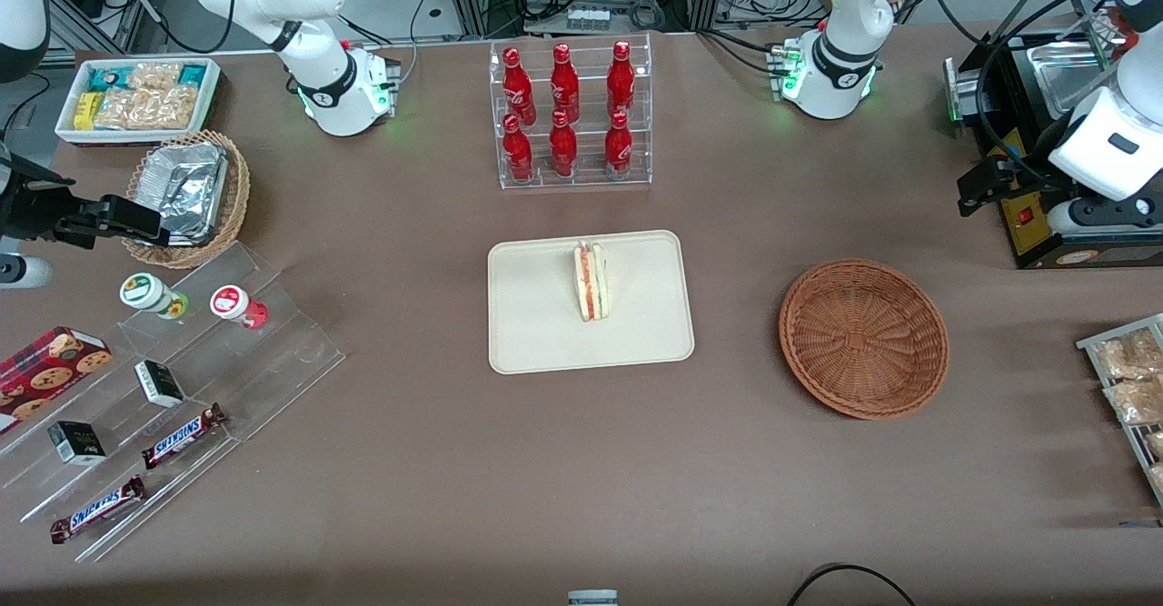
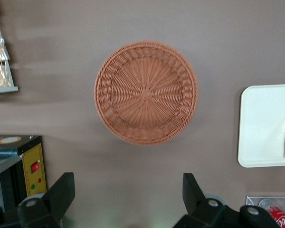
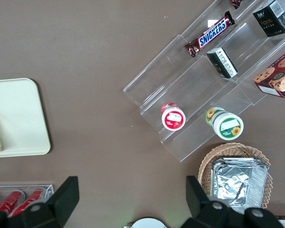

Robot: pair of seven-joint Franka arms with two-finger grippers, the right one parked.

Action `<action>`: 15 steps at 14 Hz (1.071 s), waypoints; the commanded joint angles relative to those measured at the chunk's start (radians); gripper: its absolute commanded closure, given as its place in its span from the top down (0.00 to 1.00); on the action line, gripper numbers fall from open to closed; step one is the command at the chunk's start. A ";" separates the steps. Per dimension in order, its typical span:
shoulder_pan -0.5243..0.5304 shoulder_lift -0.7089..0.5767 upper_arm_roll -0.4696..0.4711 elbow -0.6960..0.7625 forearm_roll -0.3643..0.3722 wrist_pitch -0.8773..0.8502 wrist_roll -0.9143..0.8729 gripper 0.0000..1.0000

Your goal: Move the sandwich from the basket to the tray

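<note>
Pale white bread is what you see at the frame's centre in the front view: the sandwich (image 1: 591, 281) stands on edge on the cream tray (image 1: 545, 333), its long axis running toward the front camera, with red and green filling facing up. Toward the working arm's end of the table, your reddish-brown wicker basket (image 1: 863, 338) holds nothing. At the front view's right edge, your left gripper (image 2: 128, 194) hangs high above the table, released, fingers spread wide with nothing between them.
</note>
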 commanded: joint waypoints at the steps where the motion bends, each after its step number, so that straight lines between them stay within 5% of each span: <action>1: 0.011 0.040 -0.006 0.077 -0.013 -0.001 0.043 1.00; 15: 0.011 0.077 -0.004 0.207 0.002 -0.123 0.057 1.00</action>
